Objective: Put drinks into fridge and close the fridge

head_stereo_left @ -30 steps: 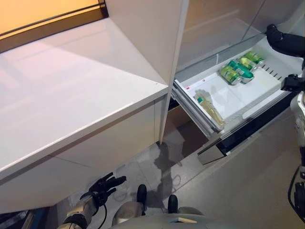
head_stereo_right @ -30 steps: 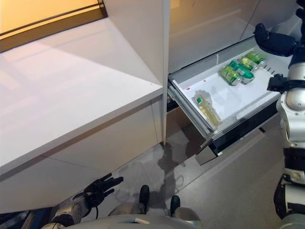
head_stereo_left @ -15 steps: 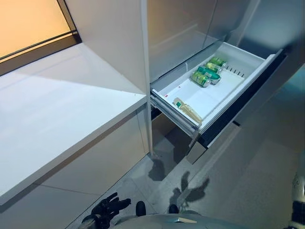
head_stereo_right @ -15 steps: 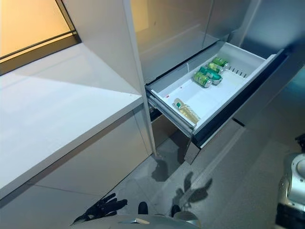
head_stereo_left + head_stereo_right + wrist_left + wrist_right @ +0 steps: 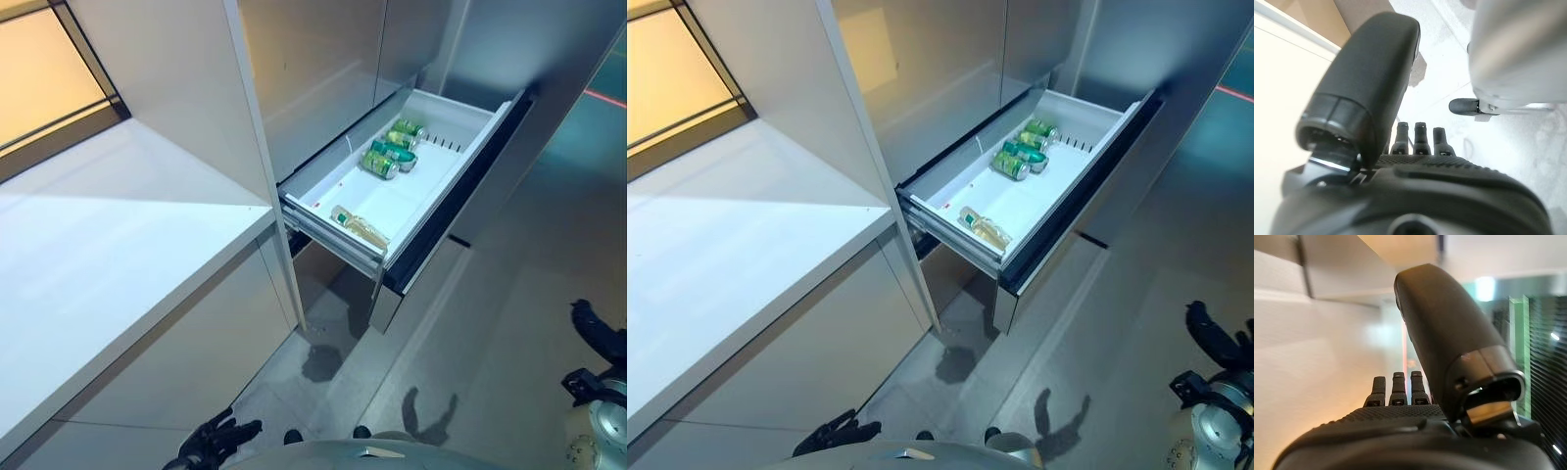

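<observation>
The fridge drawer [image 5: 460, 116] stands pulled out at the upper middle. Green cans [image 5: 390, 155] lie together near its far end. A yellowish bottle [image 5: 359, 226] lies near its front corner. My left hand [image 5: 217, 443] hangs low at the bottom left, open and empty, far from the drawer; its straight fingers [image 5: 1415, 138] show in the left wrist view. My right hand [image 5: 596, 336] hangs low at the right edge, open and empty, well below and to the right of the drawer; its straight fingers [image 5: 1395, 386] show in the right wrist view.
A white counter [image 5: 108, 245] runs along the left. A tall white panel [image 5: 176, 88] stands between the counter and the fridge front [image 5: 323, 59]. A lower drawer front [image 5: 411, 294] sits under the open drawer. Grey floor [image 5: 509, 333] lies to the right.
The camera has moved: the whole scene has shifted left and farther off. My right hand has dropped from beside the drawer's far end to low at the right edge. The left hand stays low.
</observation>
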